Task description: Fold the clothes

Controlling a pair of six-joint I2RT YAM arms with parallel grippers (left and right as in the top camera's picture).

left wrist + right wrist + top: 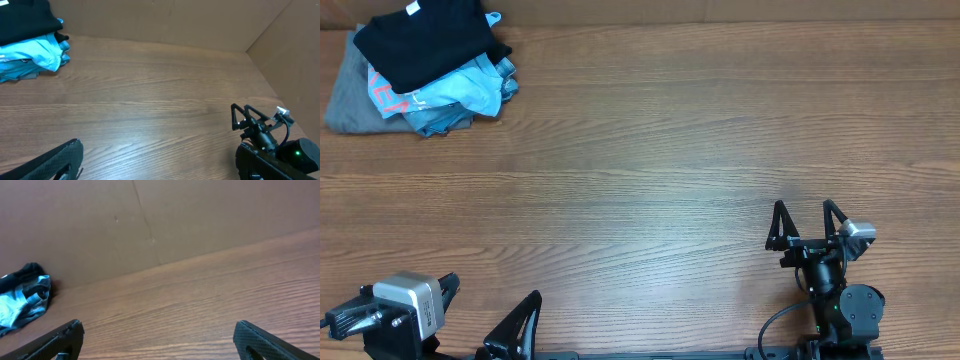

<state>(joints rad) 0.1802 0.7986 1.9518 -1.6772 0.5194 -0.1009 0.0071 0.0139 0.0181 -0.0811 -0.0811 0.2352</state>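
One garment counts here, the black T-shirt point(425, 45). It lies as a compact bundle on top of a small pile in the far left corner of the table point(670, 150), with its white neck tag point(413, 9) showing at the far edge. Beneath it, and touching it, are a light blue shirt point(460, 95) and a grey garment point(345, 105). I cannot tell whether that bundle is a finished fold or a heap waiting for work (its outline looks fairly tidy from overhead, yet no clean rectangle shows). My judgement is that if any folding is left, all of it is, since the shirt is not spread out on the open wood. The left gripper point(495, 290) sits at the near edge on the left, jaws spread wide and holding nothing. The right gripper point(803, 212) sits near the near edge on the right, likewise wide open and empty. The T-shirt is well apart from both: straight across the table from the left fingers and diagonally across from the right ones, with only bare wood between.
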